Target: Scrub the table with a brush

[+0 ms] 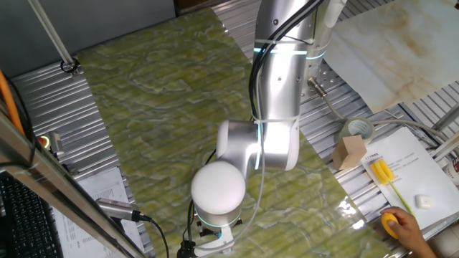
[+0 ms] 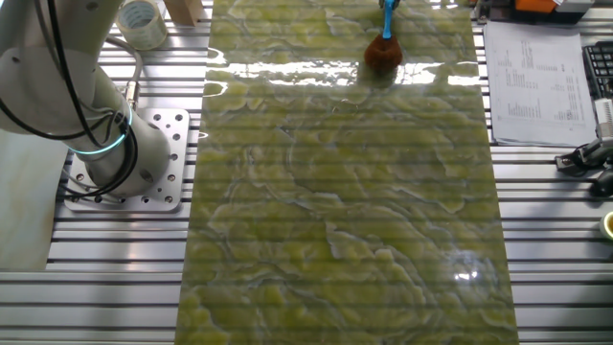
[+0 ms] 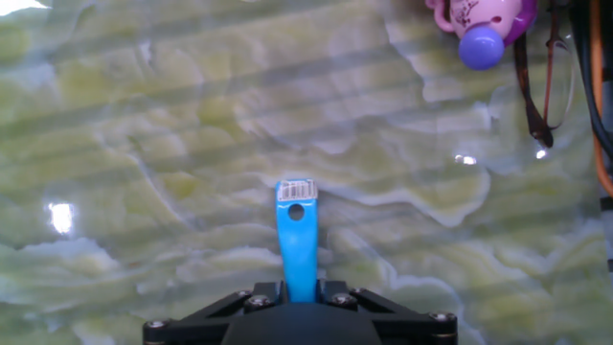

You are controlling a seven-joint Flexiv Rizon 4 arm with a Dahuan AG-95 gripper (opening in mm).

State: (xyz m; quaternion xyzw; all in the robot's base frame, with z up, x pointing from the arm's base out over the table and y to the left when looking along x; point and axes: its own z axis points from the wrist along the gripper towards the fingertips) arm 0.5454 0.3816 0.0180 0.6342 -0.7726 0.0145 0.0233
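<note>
Tool [image 3: 299,305]: closed on the light-blue handle of the brush [image 2: 383,50]; in the hand view only its black body shows along the bottom edge, with the handle rising from it toward 12 o'clock.
Brush: in the other fixed view its reddish-brown tuft sits on the worktop [image 2: 345,220] near the far edge, at about 12 o'clock of the slab, the handle going up out of frame.
Label on brush: a small white barcode sticker at the handle's tip, above a round hole; its print is too small to read.
Worktop: yellow-green marbled, glossy, with bright glare beside the tuft.
Pink and purple toy [image 3: 481,24]: at 1 o'clock in the hand view; dark writing on it, not legible.
Printed sheet [image 2: 530,84]: at 2 o'clock in the other fixed view, text too fine to read.
Tape roll [image 2: 142,21]: at 10 o'clock, on the ribbed frame.
</note>
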